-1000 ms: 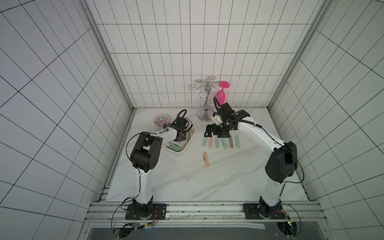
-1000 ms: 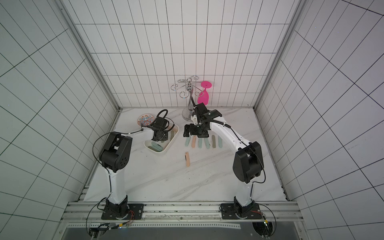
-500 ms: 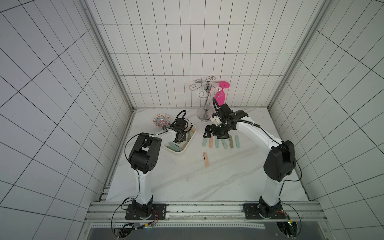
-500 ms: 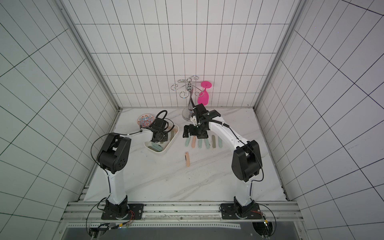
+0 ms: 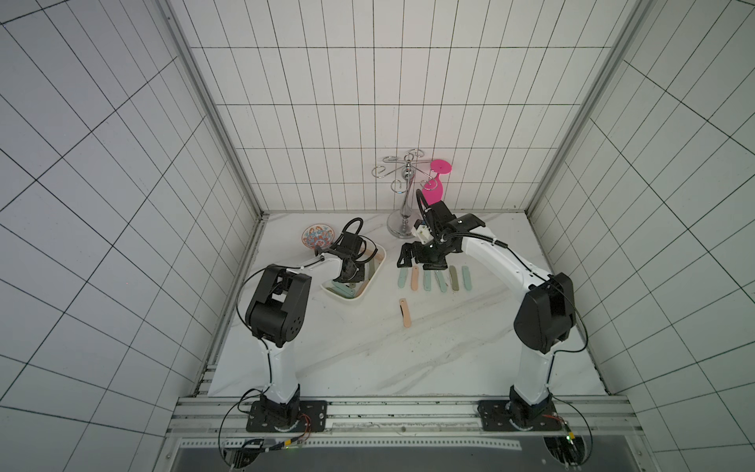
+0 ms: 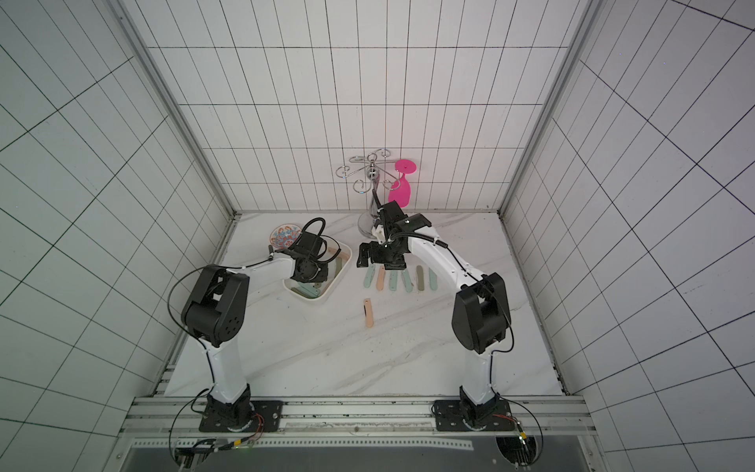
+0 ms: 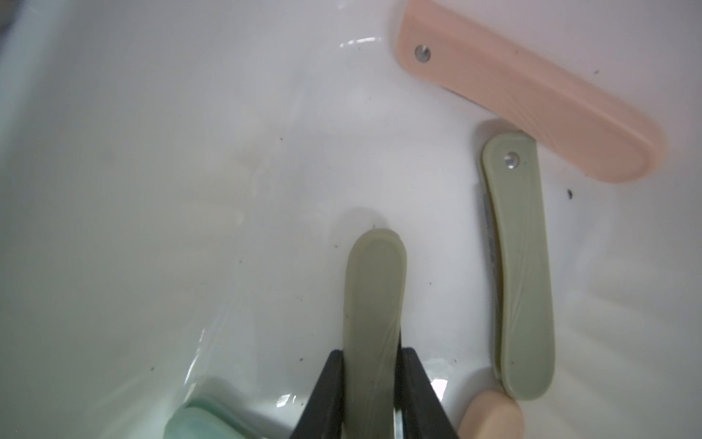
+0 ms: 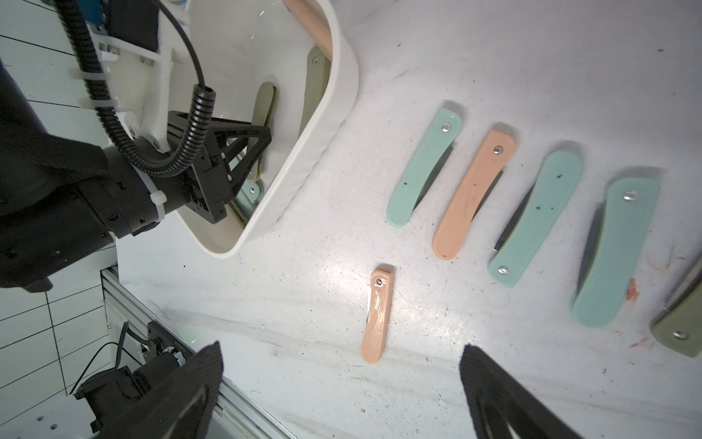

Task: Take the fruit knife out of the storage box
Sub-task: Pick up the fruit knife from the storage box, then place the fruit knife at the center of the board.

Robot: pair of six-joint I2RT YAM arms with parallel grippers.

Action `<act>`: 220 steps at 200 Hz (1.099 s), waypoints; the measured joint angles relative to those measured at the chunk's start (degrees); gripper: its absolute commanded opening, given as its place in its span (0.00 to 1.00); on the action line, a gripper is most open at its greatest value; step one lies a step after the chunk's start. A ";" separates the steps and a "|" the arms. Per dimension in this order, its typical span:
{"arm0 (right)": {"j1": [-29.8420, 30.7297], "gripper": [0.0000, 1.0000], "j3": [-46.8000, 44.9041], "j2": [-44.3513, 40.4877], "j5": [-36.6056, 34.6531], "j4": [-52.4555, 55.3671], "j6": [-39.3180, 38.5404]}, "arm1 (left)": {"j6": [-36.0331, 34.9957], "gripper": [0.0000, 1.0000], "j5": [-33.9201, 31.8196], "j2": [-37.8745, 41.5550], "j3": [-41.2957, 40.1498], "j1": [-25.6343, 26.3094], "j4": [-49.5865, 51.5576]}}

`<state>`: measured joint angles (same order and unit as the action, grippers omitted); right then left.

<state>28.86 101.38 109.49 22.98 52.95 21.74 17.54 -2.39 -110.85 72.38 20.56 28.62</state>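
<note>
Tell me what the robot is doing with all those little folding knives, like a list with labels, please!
Left tool: shut on an olive-green folded fruit knife, inside the shallow white plastic storage box
Right tool: open, empty, over the white marbled table
Also in box: second olive-green knife, peach plastic-handled knife, mint-green knife
On table: row of six folded knives, lone peach knife

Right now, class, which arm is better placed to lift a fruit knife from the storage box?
Left. The left tool is shut on the olive-green folding fruit knife inside the shallow white plastic storage box; the right tool hangs open over the marbled tabletop, outside the box.
</note>
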 measured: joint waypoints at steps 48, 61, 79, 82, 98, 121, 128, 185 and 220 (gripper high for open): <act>0.04 0.76 1.75 1.64 1.55 -0.96 1.16 | -0.48 0.12 3.19 5.95 -0.44 -1.57 0.90; 0.04 0.70 2.29 2.03 2.14 -1.40 1.64 | -0.61 0.12 4.04 7.54 -0.44 -1.88 0.94; 0.04 0.64 2.89 2.58 3.28 -2.62 2.21 | -0.63 0.12 5.49 9.51 -0.55 -2.03 0.98; 0.04 0.64 3.08 2.71 3.52 -2.80 2.36 | -0.63 0.12 5.70 9.75 -0.63 -2.03 0.98; 0.13 0.63 4.31 3.80 5.03 -4.07 3.34 | -0.55 0.12 7.32 11.47 -1.20 -2.03 1.03; 0.48 0.63 5.33 5.75 7.34 -7.26 5.05 | 0.07 0.12 10.03 13.97 -2.36 -2.03 1.03; 0.50 0.63 5.42 6.38 8.09 -8.24 5.66 | 0.35 0.12 10.95 14.82 -2.78 -2.03 1.01; 1.27 0.63 6.60 10.43 13.31 -15.15 10.84 | 3.52 0.12 18.60 20.63 -6.84 -2.01 -1.05; 1.92 0.62 7.34 10.71 15.21 -18.51 13.22 | 5.03 0.12 21.33 22.16 -9.05 -1.88 -1.92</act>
<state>30.79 108.73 120.20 38.20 34.44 34.96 22.57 18.94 -88.68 63.33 18.68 26.70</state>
